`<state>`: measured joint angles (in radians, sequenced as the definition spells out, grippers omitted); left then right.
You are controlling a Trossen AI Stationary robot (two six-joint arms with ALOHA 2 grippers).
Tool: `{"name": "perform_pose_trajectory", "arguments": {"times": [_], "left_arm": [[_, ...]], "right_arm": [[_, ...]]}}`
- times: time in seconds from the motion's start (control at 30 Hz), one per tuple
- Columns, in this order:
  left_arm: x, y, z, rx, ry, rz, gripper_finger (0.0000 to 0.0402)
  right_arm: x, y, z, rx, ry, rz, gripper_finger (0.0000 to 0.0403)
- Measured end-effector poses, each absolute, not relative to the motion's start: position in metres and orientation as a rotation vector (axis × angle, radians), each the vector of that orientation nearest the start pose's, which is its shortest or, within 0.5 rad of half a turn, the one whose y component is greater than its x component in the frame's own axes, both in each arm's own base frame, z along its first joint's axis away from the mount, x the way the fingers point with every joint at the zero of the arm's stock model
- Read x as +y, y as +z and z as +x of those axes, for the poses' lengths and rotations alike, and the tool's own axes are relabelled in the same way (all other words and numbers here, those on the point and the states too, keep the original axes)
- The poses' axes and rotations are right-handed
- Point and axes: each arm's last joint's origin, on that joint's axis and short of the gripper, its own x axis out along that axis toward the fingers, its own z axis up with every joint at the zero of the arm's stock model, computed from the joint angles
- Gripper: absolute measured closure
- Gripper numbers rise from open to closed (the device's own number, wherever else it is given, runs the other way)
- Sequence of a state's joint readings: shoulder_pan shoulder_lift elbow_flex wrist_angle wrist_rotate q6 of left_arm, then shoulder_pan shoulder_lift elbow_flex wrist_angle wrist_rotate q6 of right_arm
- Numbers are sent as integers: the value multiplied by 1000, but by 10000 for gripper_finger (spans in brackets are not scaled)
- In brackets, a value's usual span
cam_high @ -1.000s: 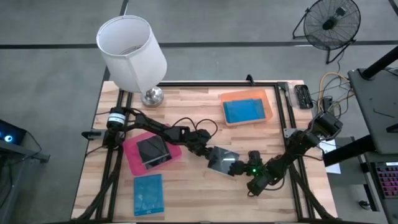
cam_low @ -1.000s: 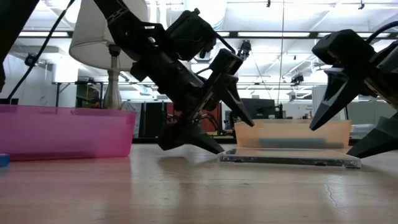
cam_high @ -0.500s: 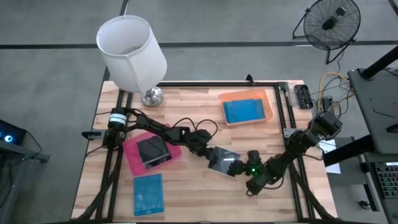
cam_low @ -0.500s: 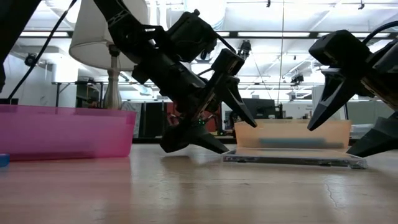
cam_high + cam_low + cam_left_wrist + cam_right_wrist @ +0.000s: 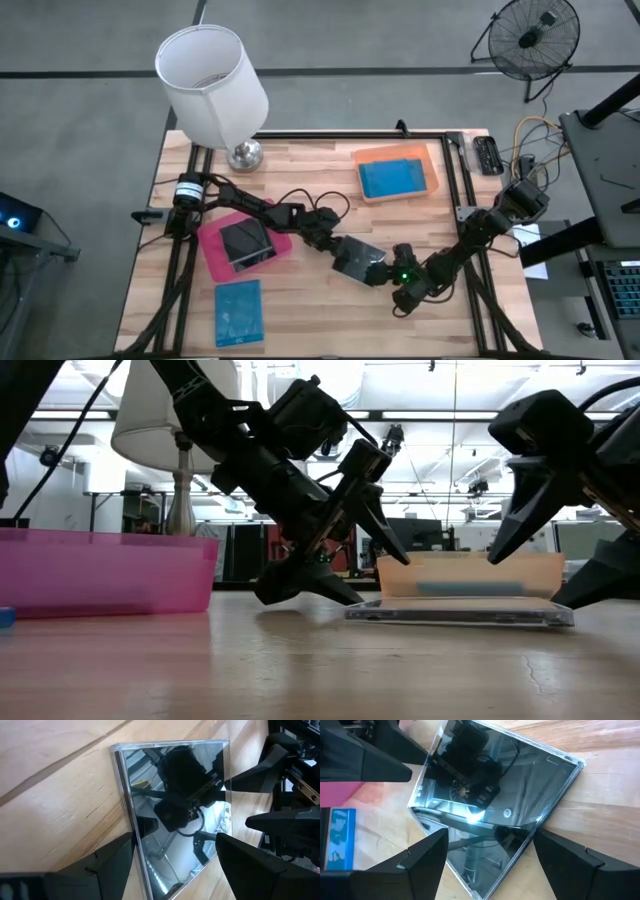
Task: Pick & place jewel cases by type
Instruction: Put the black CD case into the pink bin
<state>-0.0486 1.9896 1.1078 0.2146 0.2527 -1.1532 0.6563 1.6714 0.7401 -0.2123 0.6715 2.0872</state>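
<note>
Two arms are meeting over a wooden counter (image 5: 300, 160), a lamp (image 5: 213, 75) and fan (image 5: 527, 35) standing by. One dark jewel case (image 5: 358, 259) is lying flat between both grippers: left gripper (image 5: 335, 252) and right gripper (image 5: 392, 270) are reaching low, each straddling an opposite edge, fingers spread wide, nothing lifted.

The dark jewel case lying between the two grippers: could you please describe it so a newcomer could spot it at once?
On the wooden table, midway between the pink tray and the right edge, the dark glossy jewel case lies flat between both open grippers. It sits in no tray and mirrors the ceiling.
</note>
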Motion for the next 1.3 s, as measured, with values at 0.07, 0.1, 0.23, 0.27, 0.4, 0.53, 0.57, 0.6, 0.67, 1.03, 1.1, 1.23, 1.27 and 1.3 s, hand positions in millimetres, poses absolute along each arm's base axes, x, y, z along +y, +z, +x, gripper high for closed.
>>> {"name": "perform_pose_trajectory", "arguments": {"times": [0.07,0.1,0.23,0.27,0.4,0.53,0.57,0.6,0.67,1.03,1.1,1.23,1.27,1.3], "left_arm": [[-27,134,404,762,128,-1166,136],[-27,134,404,762,128,-1166,136],[-27,134,404,762,127,-1165,136],[-27,134,404,763,127,-1165,136],[-27,135,403,765,124,-1165,136],[-27,134,403,771,128,-1165,136],[-27,134,403,773,129,-1164,136],[-26,134,402,775,131,-1164,136],[-26,134,402,776,131,-1163,136],[-27,134,402,783,132,-1162,136],[-27,134,402,783,132,-1162,136],[-27,134,402,785,132,-1163,136],[-27,134,402,785,133,-1165,136],[-27,134,402,785,132,-1166,136]], "right_arm": [[156,124,232,456,-823,1239,117],[156,124,232,451,-823,1239,117],[156,125,233,424,-825,1236,117],[155,125,233,415,-826,1236,117],[156,129,234,386,-818,1235,117],[157,136,237,345,-802,1226,117],[157,138,237,338,-799,1226,117],[158,139,238,334,-799,1224,117],[158,141,239,334,-804,1216,117],[158,156,241,275,-815,1159,117],[158,160,242,243,-816,1148,117],[156,166,245,162,-820,1123,117],[156,168,245,150,-820,1118,117],[155,169,246,148,-821,1116,117]]}}
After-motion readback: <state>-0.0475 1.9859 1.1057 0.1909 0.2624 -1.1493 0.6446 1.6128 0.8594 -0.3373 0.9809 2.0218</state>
